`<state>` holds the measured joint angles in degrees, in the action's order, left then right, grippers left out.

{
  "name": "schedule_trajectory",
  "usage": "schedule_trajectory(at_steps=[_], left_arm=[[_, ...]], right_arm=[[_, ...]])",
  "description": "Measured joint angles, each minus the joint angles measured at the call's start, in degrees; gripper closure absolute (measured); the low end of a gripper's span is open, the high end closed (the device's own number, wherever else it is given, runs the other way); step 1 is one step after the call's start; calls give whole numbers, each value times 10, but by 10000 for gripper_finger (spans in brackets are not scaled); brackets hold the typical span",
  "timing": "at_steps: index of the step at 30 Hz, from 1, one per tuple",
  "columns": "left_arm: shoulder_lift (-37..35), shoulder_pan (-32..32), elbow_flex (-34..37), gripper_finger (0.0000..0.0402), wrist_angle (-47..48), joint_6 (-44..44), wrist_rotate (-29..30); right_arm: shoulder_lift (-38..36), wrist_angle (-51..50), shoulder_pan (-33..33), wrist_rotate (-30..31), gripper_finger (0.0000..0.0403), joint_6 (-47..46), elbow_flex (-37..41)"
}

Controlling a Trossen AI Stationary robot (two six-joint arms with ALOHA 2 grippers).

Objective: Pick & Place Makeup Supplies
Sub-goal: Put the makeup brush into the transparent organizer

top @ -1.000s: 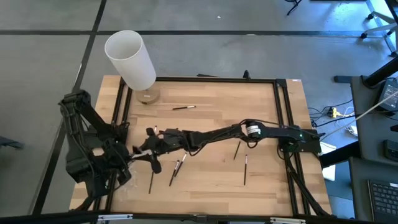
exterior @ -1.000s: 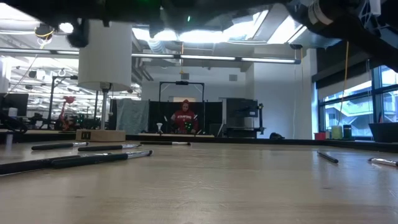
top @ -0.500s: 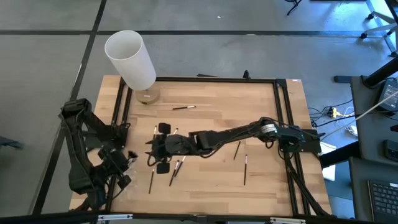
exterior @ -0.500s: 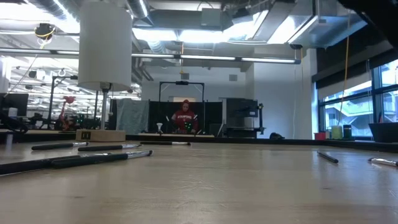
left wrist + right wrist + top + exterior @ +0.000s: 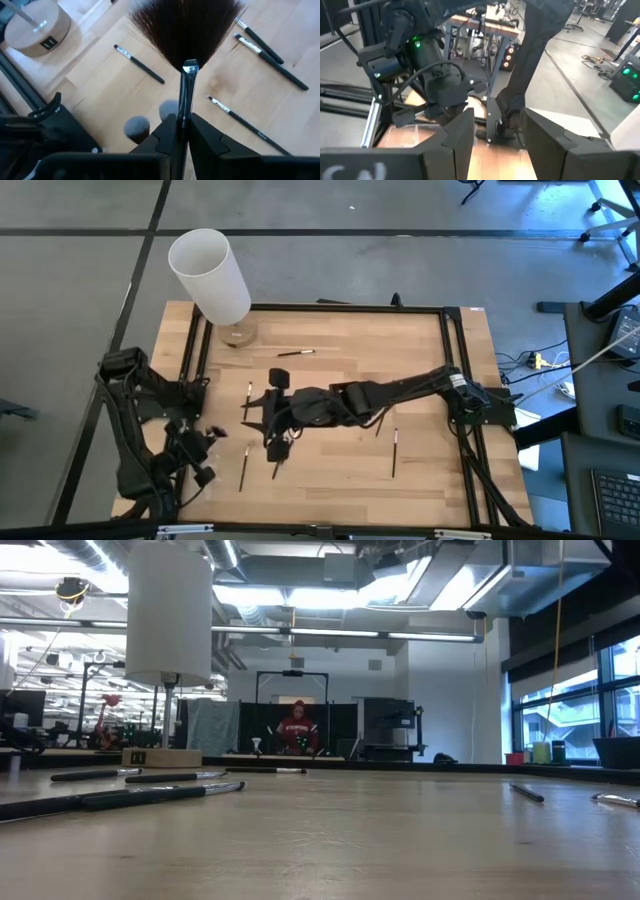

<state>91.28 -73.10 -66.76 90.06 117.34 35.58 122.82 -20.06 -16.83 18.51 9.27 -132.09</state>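
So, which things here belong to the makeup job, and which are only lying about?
For the job: fan brush gripped in the left hand; thin brushes lying loose on the table; open right hand.
Lying about: tall white cylinder; round wooden base; distant person.

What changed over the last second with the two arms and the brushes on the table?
The right gripper drew back from the left arm toward the table's middle, fingers open and empty. The left gripper lowered a little at the table's left edge, shut on the dark fluffy-headed makeup brush. The loose thin brushes and tall white cylinder stayed put.
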Motion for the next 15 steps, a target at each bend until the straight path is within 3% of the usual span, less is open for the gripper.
schedule_trajectory(at_steps=[15], left_arm=[[24, -1, 0, 361, -1, -11, -30]], right_arm=[[4, -19, 0, 0, 240, -11, 0]])
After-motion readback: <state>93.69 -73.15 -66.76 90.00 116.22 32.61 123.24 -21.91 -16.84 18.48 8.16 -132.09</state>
